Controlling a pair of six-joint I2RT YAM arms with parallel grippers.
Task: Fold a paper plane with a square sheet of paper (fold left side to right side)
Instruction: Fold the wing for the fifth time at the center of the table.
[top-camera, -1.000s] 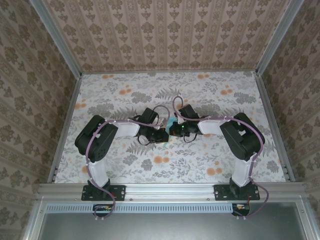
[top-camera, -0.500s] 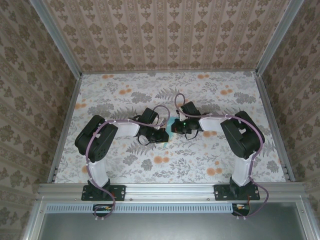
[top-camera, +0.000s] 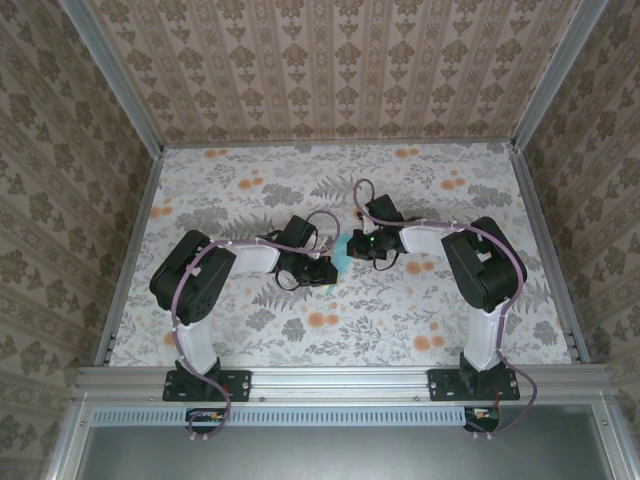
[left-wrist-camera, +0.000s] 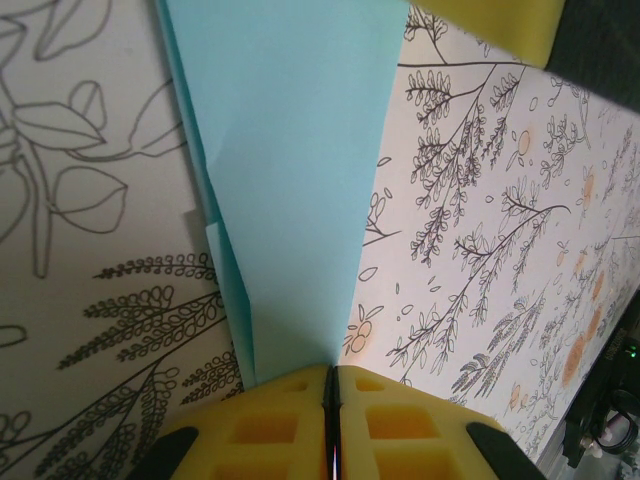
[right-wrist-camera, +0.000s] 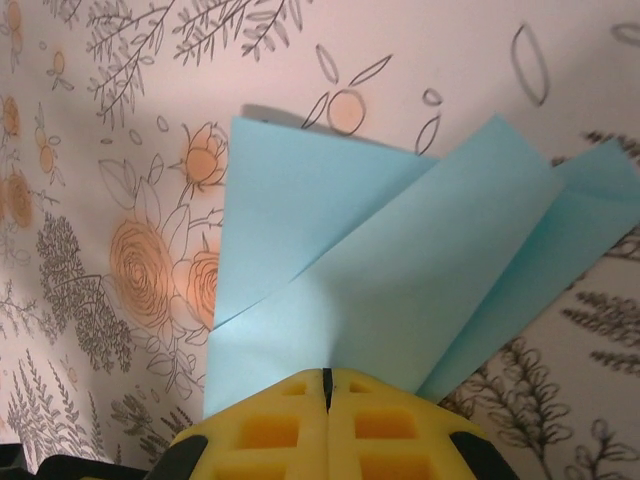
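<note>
Floral-print table (top-camera: 250, 190) inside patterned walls (top-camera: 330, 70). We take the turquoise sheet of paper (top-camera: 343, 250) as reference: it sits mid-table, between the two wrists. Left of the sheet, the left arm (top-camera: 200, 280) reaches in low. Left gripper (left-wrist-camera: 330, 385) is clamped, yellow pads almost meeting and pinching the sheet's narrow end. From that wrist view we see the sheet widen away from the pads, with a long crease down its left side and a thin under-layer peeking out there. Right of the sheet, the right arm (top-camera: 470, 265) comes in. Right gripper (right-wrist-camera: 327, 385) is likewise closed, sliding along the top of the sheet. Beyond its pads we see folded layers fanning apart: one flap to the left, angled flaps to the right.
</note>
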